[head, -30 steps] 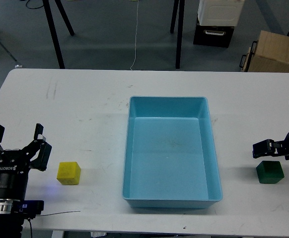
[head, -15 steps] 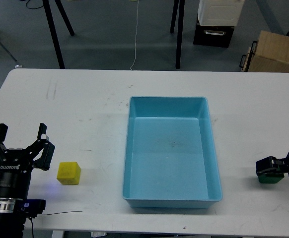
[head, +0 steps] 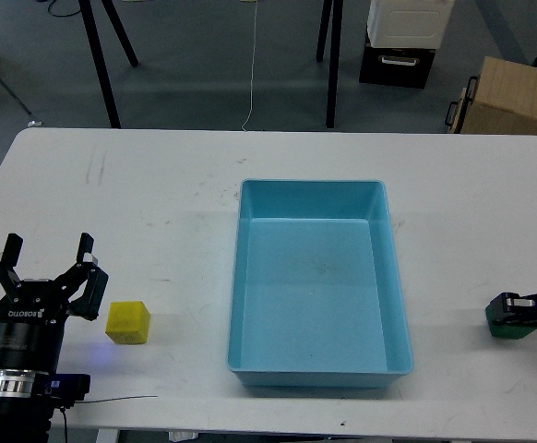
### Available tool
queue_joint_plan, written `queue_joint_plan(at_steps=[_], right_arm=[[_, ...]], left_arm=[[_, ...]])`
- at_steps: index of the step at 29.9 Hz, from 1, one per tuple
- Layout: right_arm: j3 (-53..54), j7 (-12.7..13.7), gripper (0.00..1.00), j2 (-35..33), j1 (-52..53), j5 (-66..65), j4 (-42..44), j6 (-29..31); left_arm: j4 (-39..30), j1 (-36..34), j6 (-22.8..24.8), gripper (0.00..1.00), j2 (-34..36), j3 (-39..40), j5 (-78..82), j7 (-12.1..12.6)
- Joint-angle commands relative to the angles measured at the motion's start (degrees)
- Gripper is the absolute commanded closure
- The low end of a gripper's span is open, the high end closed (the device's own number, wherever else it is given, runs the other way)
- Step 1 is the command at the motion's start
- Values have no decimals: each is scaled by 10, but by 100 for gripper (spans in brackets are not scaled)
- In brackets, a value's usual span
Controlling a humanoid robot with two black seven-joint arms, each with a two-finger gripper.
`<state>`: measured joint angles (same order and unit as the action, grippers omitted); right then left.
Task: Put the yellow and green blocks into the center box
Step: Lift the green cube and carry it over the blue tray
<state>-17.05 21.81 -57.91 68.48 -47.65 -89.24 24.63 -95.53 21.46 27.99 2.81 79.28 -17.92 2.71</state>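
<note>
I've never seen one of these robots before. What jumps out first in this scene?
The large light-blue plastic tray sits bare in the middle of the white table. Left of it lies a small bright yellow cube, with the left gripper standing open just beside it. At the far right edge, the right gripper sits low over a small dark green cube, mostly hiding it.
</note>
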Motion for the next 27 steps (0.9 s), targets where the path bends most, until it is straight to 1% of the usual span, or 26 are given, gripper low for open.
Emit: queue_joint_plan(at_steps=[1, 7, 9, 11, 14, 17, 20, 23, 25, 27], right_arm=[[50, 1, 100, -19, 10, 4, -22, 4], [61, 6, 100, -22, 126, 29, -47, 34], [59, 8, 100, -6, 175, 63, -49, 34], [54, 10, 100, 23, 219, 95, -50, 34], [33, 11, 100, 105, 270, 129, -47, 34], [-18, 10, 100, 237, 316, 142, -14, 34], [-59, 10, 100, 352, 329, 142, 30, 34], [-79, 10, 100, 436, 323, 141, 64, 34], [-97, 10, 100, 479, 321, 141, 79, 34], [-108, 10, 100, 507, 318, 141, 87, 34]], left_arm=[[-1, 2, 0, 0, -1, 0, 0, 0], [-1, 0, 0, 0, -7, -1, 0, 1], [-1, -1, 0, 0, -8, -4, 1, 1], [-1, -1, 0, 0, -7, -4, 1, 1], [0, -1, 0, 0, -7, -4, 3, 0], [1, -2, 0, 0, -8, -4, 3, 0], [1, -3, 0, 0, -8, -4, 4, -1], [1, -3, 0, 0, -9, -2, 4, -1], [1, -3, 0, 0, -9, -1, 3, -1], [1, -3, 0, 0, -9, -3, 4, -1]])
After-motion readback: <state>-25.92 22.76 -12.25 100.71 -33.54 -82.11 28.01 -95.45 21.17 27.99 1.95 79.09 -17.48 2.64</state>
